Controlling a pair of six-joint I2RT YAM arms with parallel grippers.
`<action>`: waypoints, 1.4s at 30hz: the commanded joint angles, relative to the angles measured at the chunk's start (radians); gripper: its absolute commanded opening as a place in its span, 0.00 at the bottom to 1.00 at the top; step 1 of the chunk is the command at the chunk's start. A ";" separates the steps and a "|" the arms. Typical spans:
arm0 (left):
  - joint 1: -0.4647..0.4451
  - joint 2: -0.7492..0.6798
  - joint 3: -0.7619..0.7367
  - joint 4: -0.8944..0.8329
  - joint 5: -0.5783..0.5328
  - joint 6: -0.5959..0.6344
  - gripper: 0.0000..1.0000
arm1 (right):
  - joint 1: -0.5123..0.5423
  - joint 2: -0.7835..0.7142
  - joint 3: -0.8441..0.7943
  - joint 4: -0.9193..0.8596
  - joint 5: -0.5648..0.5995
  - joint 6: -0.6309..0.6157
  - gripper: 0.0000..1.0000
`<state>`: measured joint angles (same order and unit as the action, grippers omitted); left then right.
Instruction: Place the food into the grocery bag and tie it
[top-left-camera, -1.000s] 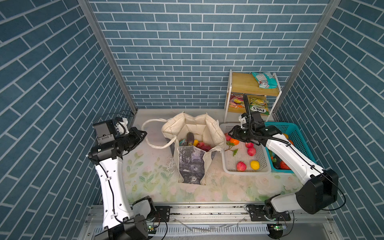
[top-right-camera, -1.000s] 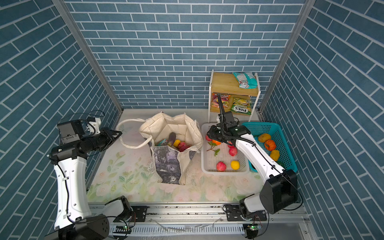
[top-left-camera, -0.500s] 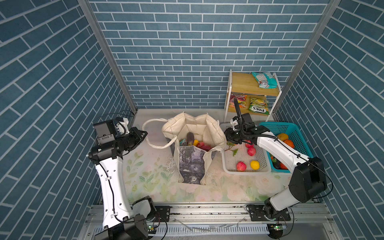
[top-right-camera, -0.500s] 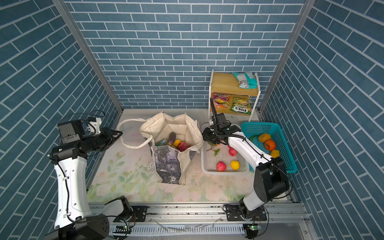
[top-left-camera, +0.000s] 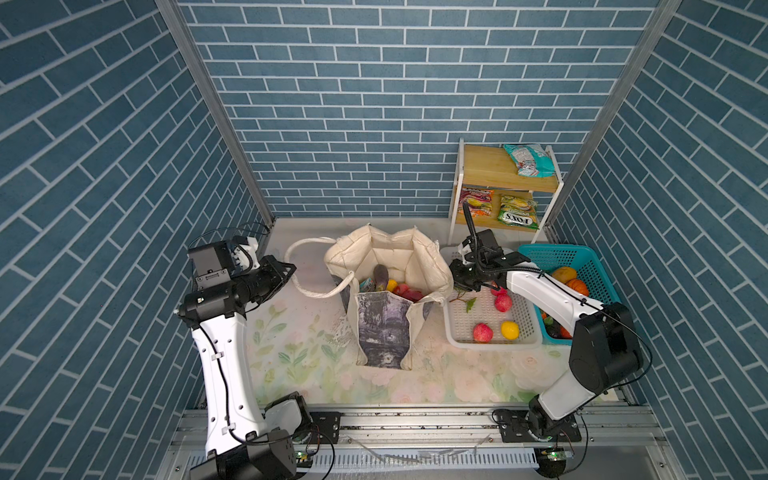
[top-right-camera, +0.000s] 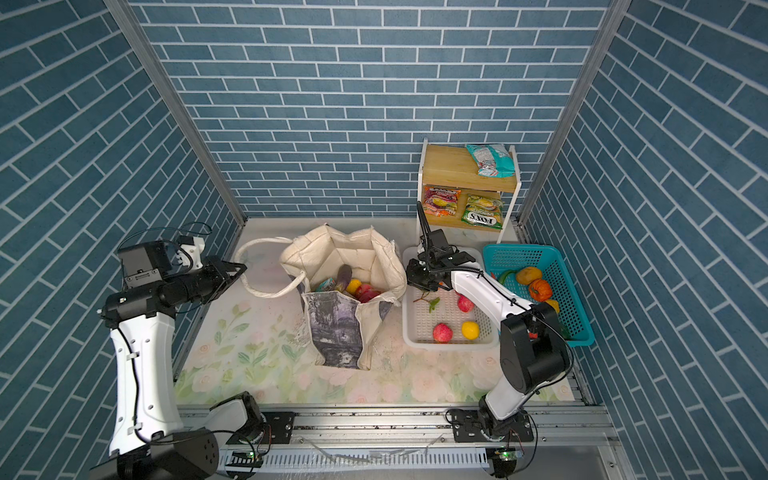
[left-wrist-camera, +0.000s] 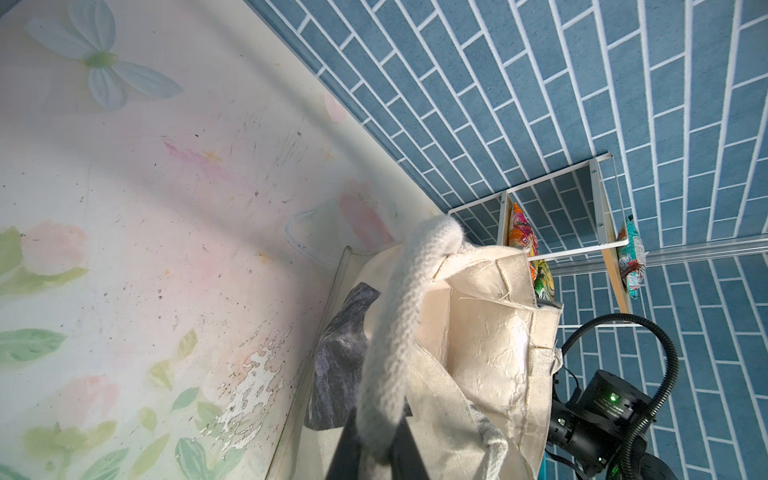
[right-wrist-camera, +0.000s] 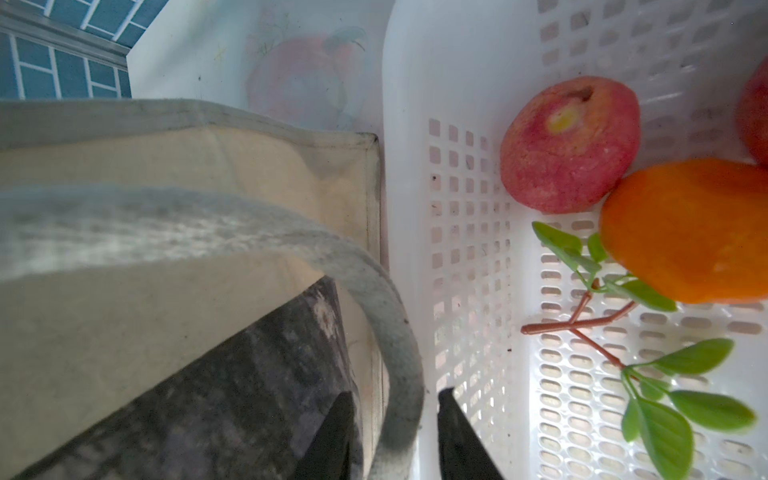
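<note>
Two handles, one grocery bag (top-left-camera: 386, 328) — cream canvas, upright mid-table, mouth open, some food (top-left-camera: 401, 289) inside. Left handle (left-wrist-camera: 399, 311): drawn out toward 9 o'clock of the bag in both top views and pinched fast in the left gripper (top-left-camera: 286, 270). Right handle (right-wrist-camera: 374, 286): hung at 3 o'clock, between bag wall and white basket (top-left-camera: 494, 344). Its cord ran lengthwise through the right gripper (right-wrist-camera: 395, 395), whose jaws stood partly apart on either side — apparently not yet clamped. The right arm was the nearer to this cord, and closing there seemed the next step.

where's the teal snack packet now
The teal snack packet lies on the wooden rack's top shelf, back right in both top views, behind the teal basket.
</note>
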<state>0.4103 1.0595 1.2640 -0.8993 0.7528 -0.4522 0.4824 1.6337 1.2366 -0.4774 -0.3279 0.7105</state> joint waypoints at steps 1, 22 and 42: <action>0.007 -0.009 -0.009 0.026 0.010 0.016 0.09 | 0.002 0.020 0.006 0.010 0.006 0.012 0.30; 0.007 -0.019 0.054 -0.007 0.023 0.013 0.09 | -0.001 -0.207 0.030 -0.130 0.156 -0.079 0.00; -0.258 0.137 0.440 -0.035 -0.002 -0.091 0.12 | 0.127 -0.280 0.452 -0.127 -0.086 -0.160 0.00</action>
<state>0.2222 1.1790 1.6409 -0.9615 0.7666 -0.5133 0.5632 1.3067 1.6341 -0.6468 -0.3347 0.5865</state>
